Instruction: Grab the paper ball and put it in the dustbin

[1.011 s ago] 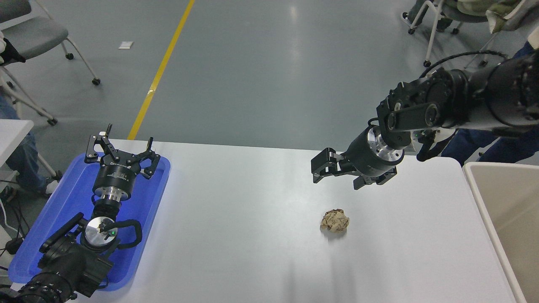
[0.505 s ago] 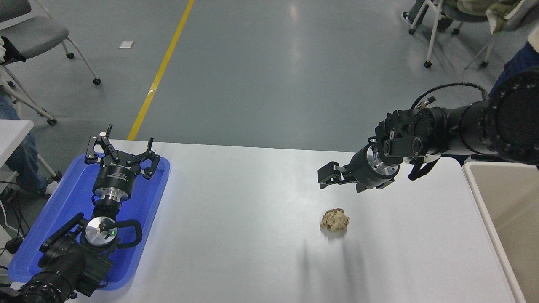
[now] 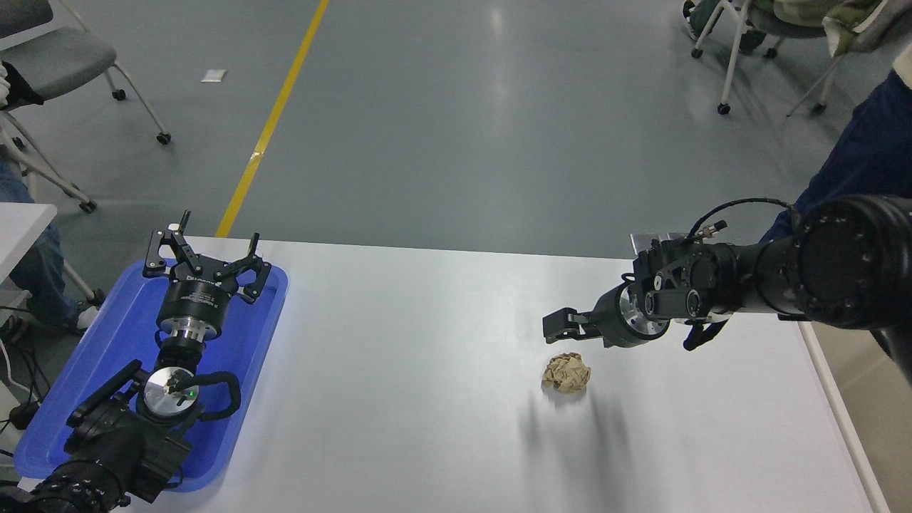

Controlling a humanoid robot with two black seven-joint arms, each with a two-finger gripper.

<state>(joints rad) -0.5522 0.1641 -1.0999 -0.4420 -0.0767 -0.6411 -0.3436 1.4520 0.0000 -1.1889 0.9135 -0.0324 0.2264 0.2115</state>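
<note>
The tan-brown paper ball [image 3: 566, 372] lies on the white table [image 3: 399, 399], right of the middle. My right gripper [image 3: 558, 326] comes in from the right edge, points left and hangs low just above and behind the ball without touching it. Its jaws look open and hold nothing. The cream-beige dustbin [image 3: 887, 427] shows only as a strip of rim and pale inside wall past the table's right edge, partly hidden by my right arm. My left gripper [image 3: 208, 248] is parked, open and empty, over the blue tray.
The flat blue tray [image 3: 107, 356] sits at the table's left end under the left arm. A person in dark blue clothes [image 3: 866, 149] stands at the far right. Wheeled chairs [image 3: 57, 57] stand on the grey floor beyond the table.
My right arm has come down and drawn back to the right, bringing the gripper from high over the table to just above the paper ball. The ball and the left arm have not moved.
</note>
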